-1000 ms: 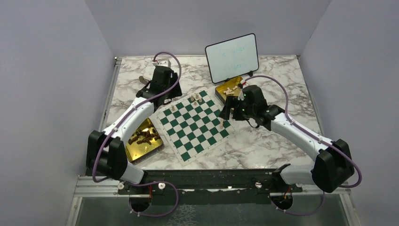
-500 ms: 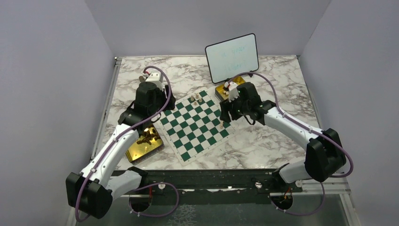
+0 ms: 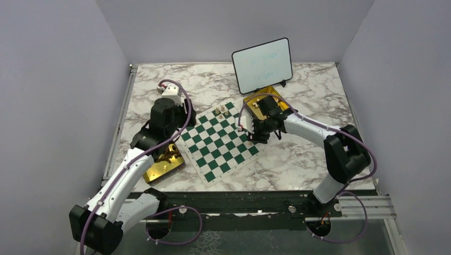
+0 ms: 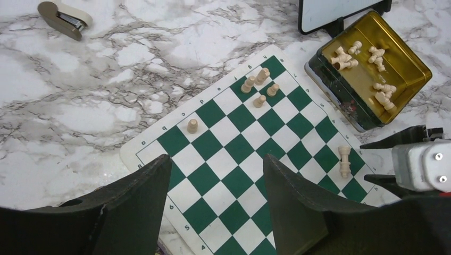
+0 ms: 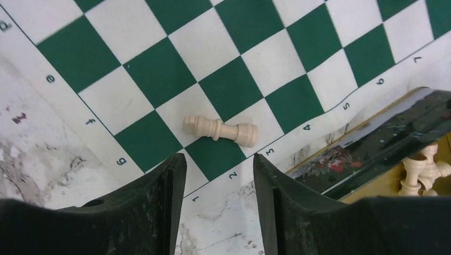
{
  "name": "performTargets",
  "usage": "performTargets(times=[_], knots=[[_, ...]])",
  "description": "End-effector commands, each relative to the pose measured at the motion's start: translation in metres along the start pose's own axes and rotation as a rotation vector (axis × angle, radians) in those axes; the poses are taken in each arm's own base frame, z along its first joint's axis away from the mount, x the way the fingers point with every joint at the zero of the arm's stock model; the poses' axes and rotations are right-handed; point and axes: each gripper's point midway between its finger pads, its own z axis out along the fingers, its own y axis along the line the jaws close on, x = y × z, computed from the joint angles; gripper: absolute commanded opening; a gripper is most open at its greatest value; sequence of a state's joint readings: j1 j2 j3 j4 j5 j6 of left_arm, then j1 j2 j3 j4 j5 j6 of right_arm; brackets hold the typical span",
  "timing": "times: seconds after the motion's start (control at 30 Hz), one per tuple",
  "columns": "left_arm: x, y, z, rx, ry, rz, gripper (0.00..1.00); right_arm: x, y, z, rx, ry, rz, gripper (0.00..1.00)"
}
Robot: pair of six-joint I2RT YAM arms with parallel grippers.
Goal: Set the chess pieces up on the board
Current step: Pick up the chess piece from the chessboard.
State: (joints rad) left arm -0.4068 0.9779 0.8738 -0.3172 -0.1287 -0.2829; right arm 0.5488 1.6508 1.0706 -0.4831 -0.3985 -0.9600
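Over the board (image 3: 220,142), both sets of jaws stood apart, empty.
Near left, a gold tin (image 3: 157,171) of dark chessmen (image 3: 166,155) sat just beside the board. The left gripper (image 4: 217,162) hung by the board's left side, and the right gripper (image 5: 219,159) above a pale piece (image 5: 219,129) lying toppled by the right edge. Farther off, four pale pieces (image 4: 260,85) stood clustered at the far corner, another gold tin (image 4: 409,64) beyond.

A marble-patterned worktop (image 3: 308,159) carries a green-and-white board (image 3: 223,154), lying flat and skewed to its edges. One gold tin (image 3: 157,171) sits just beside the board's left corner, a second gold tin (image 4: 412,66) by its far right side. A small whiteboard (image 3: 261,65) stands behind that. Far left lies what may be a stapler (image 4: 64,18).
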Motion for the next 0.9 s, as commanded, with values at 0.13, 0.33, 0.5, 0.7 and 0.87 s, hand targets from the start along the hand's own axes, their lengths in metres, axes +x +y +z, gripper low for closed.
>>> performTargets(times=[0.13, 0.33, 0.5, 0.7, 0.87], knots=[[-0.028, 0.018, -0.019, -0.099, -0.119, -0.001, 0.66, 0.004, 0.000, 0.016, -0.096, 0.001, -0.280, 0.53], [-0.031, 0.022, -0.024, -0.117, -0.143, -0.001, 0.66, 0.007, -0.009, 0.020, -0.085, 0.026, -0.332, 0.53], [-0.031, 0.023, -0.025, -0.117, -0.147, 0.002, 0.67, -0.001, -0.012, 0.019, -0.094, 0.005, -0.361, 0.52], [-0.032, 0.023, -0.027, -0.120, -0.154, 0.002, 0.67, 0.009, -0.010, 0.023, -0.127, 0.046, -0.371, 0.52], [-0.032, 0.023, -0.027, -0.120, -0.156, 0.000, 0.67, 0.017, -0.007, 0.026, -0.151, 0.097, -0.395, 0.51]])
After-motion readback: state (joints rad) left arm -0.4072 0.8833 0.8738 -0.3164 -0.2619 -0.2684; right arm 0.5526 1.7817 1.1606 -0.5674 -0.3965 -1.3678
